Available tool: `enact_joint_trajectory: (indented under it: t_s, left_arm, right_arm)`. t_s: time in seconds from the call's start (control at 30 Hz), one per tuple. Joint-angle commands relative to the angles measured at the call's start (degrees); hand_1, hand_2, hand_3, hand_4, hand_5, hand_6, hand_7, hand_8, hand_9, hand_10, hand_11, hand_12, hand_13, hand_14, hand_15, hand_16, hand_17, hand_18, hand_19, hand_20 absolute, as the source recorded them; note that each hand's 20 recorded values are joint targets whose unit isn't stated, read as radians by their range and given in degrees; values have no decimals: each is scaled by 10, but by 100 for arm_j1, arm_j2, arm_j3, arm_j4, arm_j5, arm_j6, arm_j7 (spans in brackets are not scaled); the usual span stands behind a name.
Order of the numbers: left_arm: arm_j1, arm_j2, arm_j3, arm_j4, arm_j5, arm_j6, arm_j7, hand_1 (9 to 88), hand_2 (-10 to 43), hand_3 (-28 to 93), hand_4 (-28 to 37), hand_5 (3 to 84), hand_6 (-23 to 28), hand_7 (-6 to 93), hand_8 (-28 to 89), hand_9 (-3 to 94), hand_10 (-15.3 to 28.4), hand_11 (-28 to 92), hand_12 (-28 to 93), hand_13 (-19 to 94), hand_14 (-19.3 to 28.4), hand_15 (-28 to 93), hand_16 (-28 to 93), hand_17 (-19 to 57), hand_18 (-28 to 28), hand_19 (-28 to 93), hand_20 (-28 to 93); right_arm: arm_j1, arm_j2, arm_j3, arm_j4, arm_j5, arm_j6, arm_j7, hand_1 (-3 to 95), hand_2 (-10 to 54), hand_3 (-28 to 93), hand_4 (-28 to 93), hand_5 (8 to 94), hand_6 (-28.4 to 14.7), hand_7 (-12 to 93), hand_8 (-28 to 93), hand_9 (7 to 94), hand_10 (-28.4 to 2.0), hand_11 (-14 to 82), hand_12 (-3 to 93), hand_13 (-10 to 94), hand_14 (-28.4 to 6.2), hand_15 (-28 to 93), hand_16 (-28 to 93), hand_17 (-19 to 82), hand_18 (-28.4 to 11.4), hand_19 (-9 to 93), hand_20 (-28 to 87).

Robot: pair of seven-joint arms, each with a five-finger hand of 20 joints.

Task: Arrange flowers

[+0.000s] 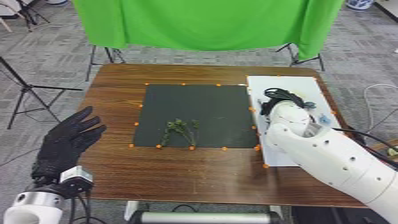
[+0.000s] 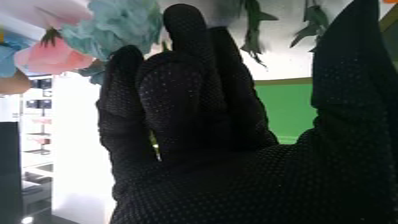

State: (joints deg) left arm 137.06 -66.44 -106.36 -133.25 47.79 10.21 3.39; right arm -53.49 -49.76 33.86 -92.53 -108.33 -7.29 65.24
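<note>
At near left, the left hand (image 1: 64, 145) is at the surface's (image 1: 178, 175) edge, fingers loosely extended. Green stems (image 1: 179, 131) lie on the dark mat (image 1: 191, 105). Farther right, the right hand (image 1: 281, 94), thumb apart from fingers, is over the white board (image 1: 306, 86), near blue flowers (image 2: 115, 27).

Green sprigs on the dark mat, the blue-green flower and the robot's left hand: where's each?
Green sprigs (image 1: 179, 123): head view, leafy tops.
Blue-green flower (image 2: 117, 27): right wrist view, petals.
Left hand (image 1: 62, 149): head view, hand's middle.
</note>
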Motion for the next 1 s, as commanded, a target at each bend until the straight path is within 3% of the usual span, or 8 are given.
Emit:
enact_joint_trajectory:
  t_s: [0.03, 0.27, 0.53, 0.57, 0.7, 1.0]
  left_arm:
    - [19, -8, 20, 7, 6, -10, -22, 233, 46, 825, -211, 368, 100, 140, -99, 329, 191, 236, 87, 247, 263, 454, -88, -92, 247, 597, -79]
    - [-46, 0, 21, 29, 23, -46, -33, 233, 46, 826, -210, 367, 100, 140, -98, 328, 192, 235, 88, 247, 263, 453, -88, -93, 248, 597, -79]
    - [-114, 15, 35, 60, 26, -92, -33, 233, 46, 826, -211, 367, 99, 140, -98, 329, 191, 235, 89, 246, 263, 453, -87, -93, 247, 598, -79]
    - [-157, 7, 38, 66, 32, -84, -85, 233, 47, 825, -211, 367, 99, 141, -98, 329, 191, 236, 89, 246, 263, 453, -87, -93, 247, 598, -79]
    - [-157, 12, 47, 69, 32, -91, -65, 233, 48, 824, -210, 367, 99, 141, -99, 329, 192, 235, 88, 247, 263, 454, -87, -93, 247, 598, -80]
    - [-197, 6, 56, 85, 33, -107, -79, 234, 48, 825, -210, 367, 99, 141, -99, 329, 190, 236, 88, 246, 263, 454, -88, -93, 248, 598, -80]
  right_arm:
    - [-71, -114, -235, 95, -85, -119, -7, 278, -95, 818, -282, 633, -145, 141, -102, 664, -216, 371, 158, 722, -89, 830, 100, 331, -250, 932, 147]
    - [-136, -136, -435, 159, -53, 47, -38, 303, -95, 824, -282, 660, -123, 163, -106, 691, -200, 381, 159, 732, -87, 826, 97, 336, -247, 932, 141]
    - [-119, -111, -679, 289, -59, 329, -125, 375, -95, 836, -282, 724, -69, 210, -120, 770, -158, 382, 168, 770, -69, 804, 108, 368, -232, 932, 146]
    - [-133, -136, -666, 323, -65, 318, -147, 381, -95, 837, -282, 730, -64, 214, -120, 779, -155, 381, 169, 774, -67, 803, 110, 371, -231, 932, 146]
    - [-155, -190, -745, 375, -46, 305, -145, 442, -95, 780, -283, 768, -54, 221, 23, 827, -132, 358, 213, 792, -63, 791, 125, 382, -226, 932, 155]
    - [-287, -314, -746, 447, 17, 257, -175, 494, -95, 764, -283, 836, -31, 216, 47, 899, -112, 309, 256, 826, -58, 767, 135, 400, -224, 932, 169]
